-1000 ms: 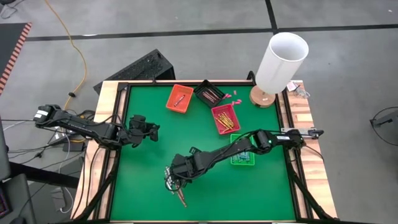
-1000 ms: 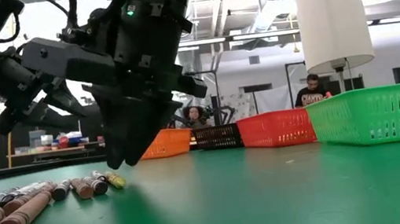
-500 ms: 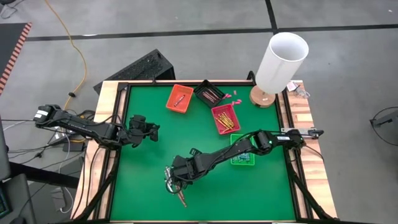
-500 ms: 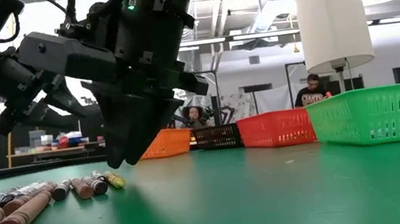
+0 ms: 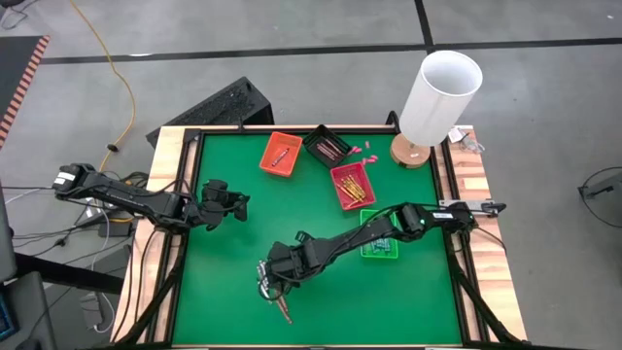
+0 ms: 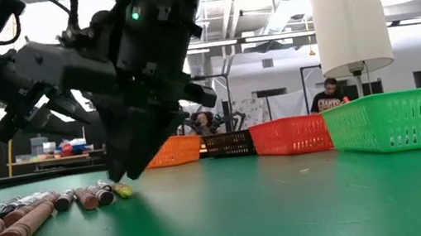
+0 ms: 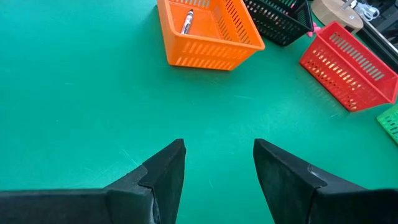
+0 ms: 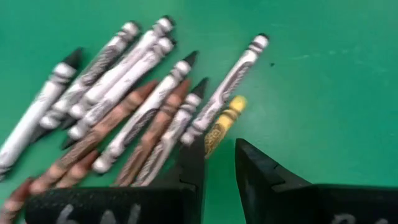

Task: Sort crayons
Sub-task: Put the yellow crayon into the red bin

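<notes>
A heap of crayons (image 8: 124, 106), white-grey and brown-red with one yellow (image 8: 224, 121), lies flat on the green mat near the table's front edge (image 5: 277, 297); the low view shows them too (image 6: 40, 210). My right gripper (image 8: 217, 158) hovers over the heap's edge, open by a narrow gap with only mat between its fingers. The yellow crayon's near end lies just beyond one fingertip. In the low view its fingertips (image 6: 128, 170) stand slightly above the mat. My left gripper (image 7: 217, 155) waits open over bare mat at the left (image 5: 238, 202).
Four small trays stand toward the back right: orange (image 5: 281, 155) with a crayon in it, black (image 5: 327, 146), red (image 5: 352, 185) with yellow-orange crayons, green (image 5: 379, 236) under my right arm. A white lamp (image 5: 437, 97) stands at the far right corner, with pink bits (image 5: 358, 149) beside it.
</notes>
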{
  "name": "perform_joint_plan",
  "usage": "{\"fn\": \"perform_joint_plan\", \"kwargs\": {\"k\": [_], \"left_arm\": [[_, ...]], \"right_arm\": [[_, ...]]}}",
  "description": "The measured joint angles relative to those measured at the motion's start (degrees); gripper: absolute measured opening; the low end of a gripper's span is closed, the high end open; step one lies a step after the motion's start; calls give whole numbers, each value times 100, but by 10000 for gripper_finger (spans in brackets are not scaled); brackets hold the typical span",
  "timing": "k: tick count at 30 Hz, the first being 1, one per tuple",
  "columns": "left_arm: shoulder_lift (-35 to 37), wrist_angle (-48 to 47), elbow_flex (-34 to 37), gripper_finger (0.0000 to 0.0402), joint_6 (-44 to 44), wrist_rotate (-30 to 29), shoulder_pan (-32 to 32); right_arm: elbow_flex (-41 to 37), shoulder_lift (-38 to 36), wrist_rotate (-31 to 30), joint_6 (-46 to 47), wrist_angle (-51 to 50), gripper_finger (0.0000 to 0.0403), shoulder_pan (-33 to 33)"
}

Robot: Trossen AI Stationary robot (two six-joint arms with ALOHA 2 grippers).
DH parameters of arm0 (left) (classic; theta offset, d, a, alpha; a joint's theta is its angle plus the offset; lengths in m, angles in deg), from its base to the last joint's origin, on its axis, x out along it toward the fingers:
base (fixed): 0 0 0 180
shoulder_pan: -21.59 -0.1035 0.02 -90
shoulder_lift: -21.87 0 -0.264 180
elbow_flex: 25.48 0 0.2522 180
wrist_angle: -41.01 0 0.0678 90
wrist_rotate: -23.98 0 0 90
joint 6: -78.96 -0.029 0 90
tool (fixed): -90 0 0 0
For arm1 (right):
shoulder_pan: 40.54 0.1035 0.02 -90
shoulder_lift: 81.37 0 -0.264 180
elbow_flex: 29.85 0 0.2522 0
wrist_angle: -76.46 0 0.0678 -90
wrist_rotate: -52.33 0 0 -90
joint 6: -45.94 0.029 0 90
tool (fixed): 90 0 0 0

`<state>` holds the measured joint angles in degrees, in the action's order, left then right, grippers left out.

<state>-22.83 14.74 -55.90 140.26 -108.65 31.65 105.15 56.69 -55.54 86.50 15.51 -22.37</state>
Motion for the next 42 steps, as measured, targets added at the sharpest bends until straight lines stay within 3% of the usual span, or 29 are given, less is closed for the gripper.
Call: {"fn": "perform_joint_plan", "kwargs": {"k": [35, 42], "left_arm": [[1, -2, 2, 180, -20, 2, -2], [1, -2, 4, 180, -22, 4, -2]], "right_arm": [[80, -44, -162, 120, -276, 87, -119], [-82, 11, 328, 143, 67, 87, -185]]}}
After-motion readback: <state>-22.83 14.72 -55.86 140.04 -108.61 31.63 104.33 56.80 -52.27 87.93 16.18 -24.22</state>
